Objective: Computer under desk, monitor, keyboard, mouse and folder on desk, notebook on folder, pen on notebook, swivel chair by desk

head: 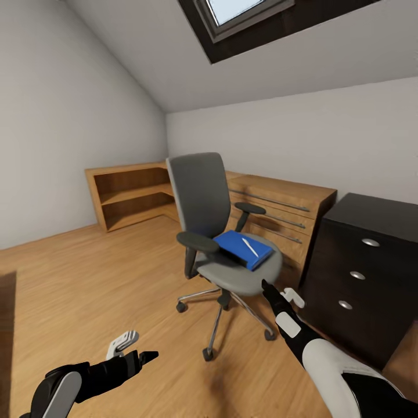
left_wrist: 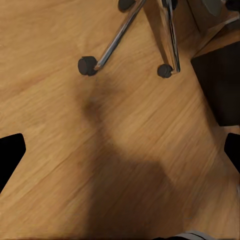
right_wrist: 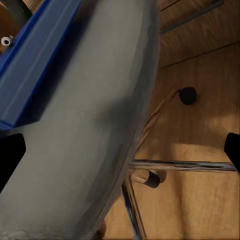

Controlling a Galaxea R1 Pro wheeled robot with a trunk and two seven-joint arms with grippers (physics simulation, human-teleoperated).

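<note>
Work has hardly begun, I think: from the head, the folder point(head: 244, 248) lies on the swivel chair point(head: 223, 232) with the pen point(head: 249, 246) on top, not on the worktop point(head: 380, 215). The wooden shelf point(head: 130, 194) looks bare. The right gripper point(head: 273, 292) reaches near the seat; the left gripper point(head: 139, 348) hangs low. The left wrist sees floor point(left_wrist: 75, 150) and chair wheels; jaws wide, holding nothing. The right wrist sees the folder's edge on the seat; jaws wide, holding nothing.
</note>
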